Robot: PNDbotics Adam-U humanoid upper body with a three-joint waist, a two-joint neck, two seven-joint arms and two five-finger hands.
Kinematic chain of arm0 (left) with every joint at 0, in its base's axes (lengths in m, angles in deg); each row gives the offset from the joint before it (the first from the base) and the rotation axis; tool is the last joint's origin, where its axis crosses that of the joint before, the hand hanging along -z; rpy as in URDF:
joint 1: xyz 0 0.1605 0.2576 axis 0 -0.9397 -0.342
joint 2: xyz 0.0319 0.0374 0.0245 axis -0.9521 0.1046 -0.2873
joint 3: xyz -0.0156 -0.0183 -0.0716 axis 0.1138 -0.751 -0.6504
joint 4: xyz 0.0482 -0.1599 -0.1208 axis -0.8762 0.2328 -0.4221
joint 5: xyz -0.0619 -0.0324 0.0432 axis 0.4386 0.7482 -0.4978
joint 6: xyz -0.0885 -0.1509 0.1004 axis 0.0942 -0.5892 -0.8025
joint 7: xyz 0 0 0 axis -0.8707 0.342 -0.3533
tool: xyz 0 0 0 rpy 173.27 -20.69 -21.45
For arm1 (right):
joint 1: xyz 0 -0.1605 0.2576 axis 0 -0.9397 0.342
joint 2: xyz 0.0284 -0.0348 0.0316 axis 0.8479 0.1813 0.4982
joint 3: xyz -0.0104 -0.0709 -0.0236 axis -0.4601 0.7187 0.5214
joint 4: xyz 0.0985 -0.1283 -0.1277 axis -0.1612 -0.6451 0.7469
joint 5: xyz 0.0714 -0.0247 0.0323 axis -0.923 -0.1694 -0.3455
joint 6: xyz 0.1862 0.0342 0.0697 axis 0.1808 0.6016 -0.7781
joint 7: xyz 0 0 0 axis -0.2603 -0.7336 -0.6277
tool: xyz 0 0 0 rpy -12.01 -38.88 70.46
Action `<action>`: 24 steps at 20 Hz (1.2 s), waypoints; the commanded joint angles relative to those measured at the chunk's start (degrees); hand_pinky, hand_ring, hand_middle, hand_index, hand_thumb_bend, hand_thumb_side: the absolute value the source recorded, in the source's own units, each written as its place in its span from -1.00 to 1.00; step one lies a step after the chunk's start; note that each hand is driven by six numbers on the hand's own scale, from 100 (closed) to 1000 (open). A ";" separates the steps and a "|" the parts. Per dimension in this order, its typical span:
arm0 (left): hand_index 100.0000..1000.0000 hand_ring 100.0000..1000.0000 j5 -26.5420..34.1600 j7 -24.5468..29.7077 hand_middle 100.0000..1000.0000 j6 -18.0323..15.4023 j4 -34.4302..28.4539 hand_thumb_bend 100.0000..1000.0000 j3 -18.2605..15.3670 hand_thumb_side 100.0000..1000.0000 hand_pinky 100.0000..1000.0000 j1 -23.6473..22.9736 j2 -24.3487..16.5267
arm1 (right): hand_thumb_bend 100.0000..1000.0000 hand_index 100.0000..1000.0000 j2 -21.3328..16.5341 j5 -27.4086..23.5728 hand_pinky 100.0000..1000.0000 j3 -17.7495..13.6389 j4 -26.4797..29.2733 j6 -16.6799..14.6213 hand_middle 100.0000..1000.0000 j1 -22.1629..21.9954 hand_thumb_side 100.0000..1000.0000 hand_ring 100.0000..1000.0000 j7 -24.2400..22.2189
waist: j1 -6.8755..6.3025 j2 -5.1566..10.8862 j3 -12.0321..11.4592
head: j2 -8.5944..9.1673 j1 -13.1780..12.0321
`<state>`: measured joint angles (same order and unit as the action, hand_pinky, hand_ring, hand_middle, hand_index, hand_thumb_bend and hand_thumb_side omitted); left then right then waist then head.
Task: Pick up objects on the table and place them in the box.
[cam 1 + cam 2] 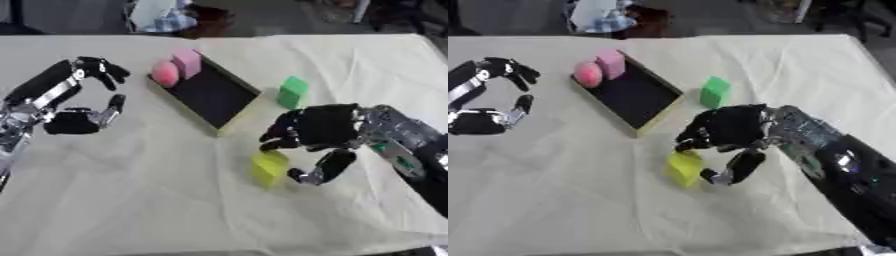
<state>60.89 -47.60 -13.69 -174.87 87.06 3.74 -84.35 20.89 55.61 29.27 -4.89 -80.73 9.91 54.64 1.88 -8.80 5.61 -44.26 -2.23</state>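
A shallow black box with a pale rim lies askew at mid-table. In its far corner sit a pink ball and a pink block. A green block stands on the cloth to the box's right. A yellow block lies nearer me. My right hand hovers just right of the yellow block, fingers curled above it and thumb reaching below, not closed on it. My left hand hovers at the left, fingers loosely spread, holding nothing.
A cream cloth covers the whole table, wrinkled near the front. Beyond the far edge a dark object and some pale clutter show. My right forearm crosses the right side of the table.
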 commanded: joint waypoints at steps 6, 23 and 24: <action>0.62 0.20 0.05 0.12 0.26 0.15 -0.50 -1.00 -0.32 -0.31 0.52 0.34 -0.89 | -1.00 1.00 0.17 -1.17 0.75 -0.10 0.13 -6.79 0.80 1.93 0.86 0.76 -10.21 | 0.64 1.75 -0.17 | 0.14 0.18; 0.62 0.21 0.20 0.64 0.27 -0.07 -0.66 -1.00 -0.33 -0.32 0.53 -0.03 -1.11 | -1.00 1.00 -2.64 -3.21 0.80 -1.31 1.52 -6.79 0.92 0.09 0.69 0.91 -11.38 | 0.77 1.85 -0.02 | 0.14 0.13; 0.62 0.21 0.22 0.66 0.27 -0.08 -0.66 -1.00 -0.31 -0.33 0.53 0.02 -1.08 | -1.00 1.00 -2.61 -2.94 0.81 -1.33 1.61 -6.79 0.92 -0.01 0.64 0.91 -11.27 | 0.77 1.85 -0.01 | 0.14 0.16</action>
<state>60.90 -47.07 -13.74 -174.86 87.06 3.30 -84.34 19.78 52.64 28.84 -4.50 -78.42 9.22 52.33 1.88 -8.54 5.57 -44.26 -2.20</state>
